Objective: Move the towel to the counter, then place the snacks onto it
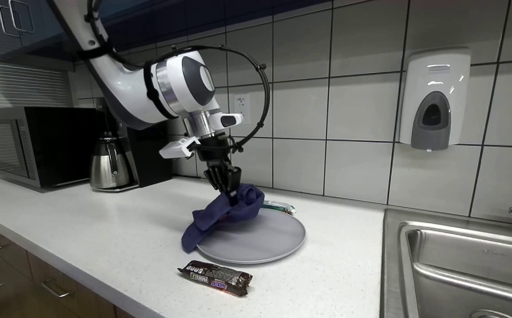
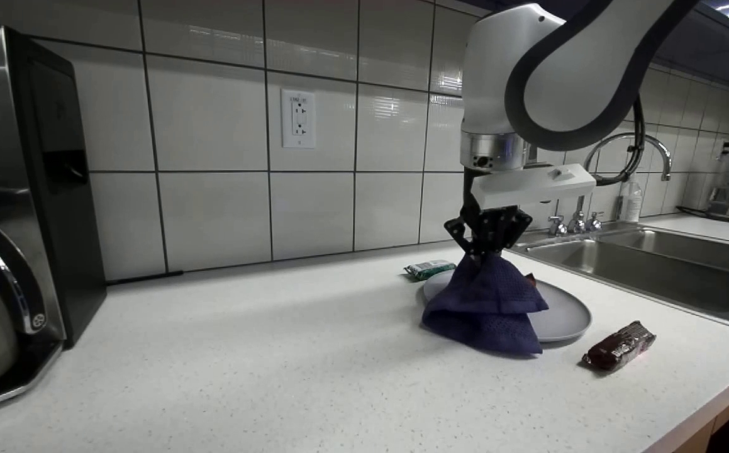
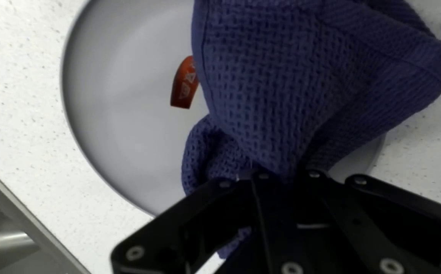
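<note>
- Wrist view: the gripper is clamped on a bunched fold of the navy towel, which drapes over part of the grey plate and past its rim.
- An orange-red item, likely the towel's own tag, shows over the plate at the towel's edge, partly hidden by cloth. Whether the towel is dragged or lifted, that item should come along with it.
- Both exterior views show a corner of cloth hanging beyond the plate, on or close to the counter; contact is hard to confirm. A low sideways pull might catch the rim and shift the plate.
- The hold takes in only a gathered part, so letting go would probably leave a crumpled heap, an uneven bed if the snacks are meant for the cloth.
- The brown-wrapped bar lies on the counter just beside the plate, and the green packet between plate and tiled wall. Trailing cloth could brush either if the path swings that way.
- Moving the towel looks like the step in hand. Setting it down toward the coffee pot seems safer than toward the sink, where an edge could drop into the basin.
</note>
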`<action>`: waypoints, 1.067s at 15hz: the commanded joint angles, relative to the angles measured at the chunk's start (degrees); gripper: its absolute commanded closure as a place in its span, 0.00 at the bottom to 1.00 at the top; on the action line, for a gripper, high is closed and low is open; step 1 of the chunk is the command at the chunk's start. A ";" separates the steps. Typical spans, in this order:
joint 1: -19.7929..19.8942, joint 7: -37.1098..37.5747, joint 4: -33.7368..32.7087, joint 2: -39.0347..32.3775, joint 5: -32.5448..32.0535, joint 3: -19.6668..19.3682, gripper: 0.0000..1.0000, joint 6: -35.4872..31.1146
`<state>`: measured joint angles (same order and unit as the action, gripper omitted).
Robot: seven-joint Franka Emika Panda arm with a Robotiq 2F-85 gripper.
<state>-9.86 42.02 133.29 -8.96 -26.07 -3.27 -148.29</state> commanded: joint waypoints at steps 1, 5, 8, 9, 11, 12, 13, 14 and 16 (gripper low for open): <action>-0.96 2.52 0.28 2.54 -1.52 1.58 0.97 0.92; -1.90 2.17 -0.34 3.25 -1.49 3.68 0.97 1.37; -2.59 1.56 -1.26 3.13 -1.25 5.19 0.97 1.53; -2.80 1.33 -1.58 2.92 -1.18 5.68 0.97 1.53; -3.17 0.87 -2.41 2.16 -0.80 6.52 0.97 1.40; -3.37 0.60 -2.86 1.66 -0.67 6.96 0.97 1.31; -3.57 0.27 -3.29 1.11 -0.45 7.36 0.97 1.07; -3.74 -0.11 -3.75 0.55 -0.16 7.72 0.97 0.87; -4.16 -0.88 -4.76 -0.81 0.27 8.30 0.97 0.61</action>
<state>-13.61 42.43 131.04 -7.76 -26.11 4.06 -148.26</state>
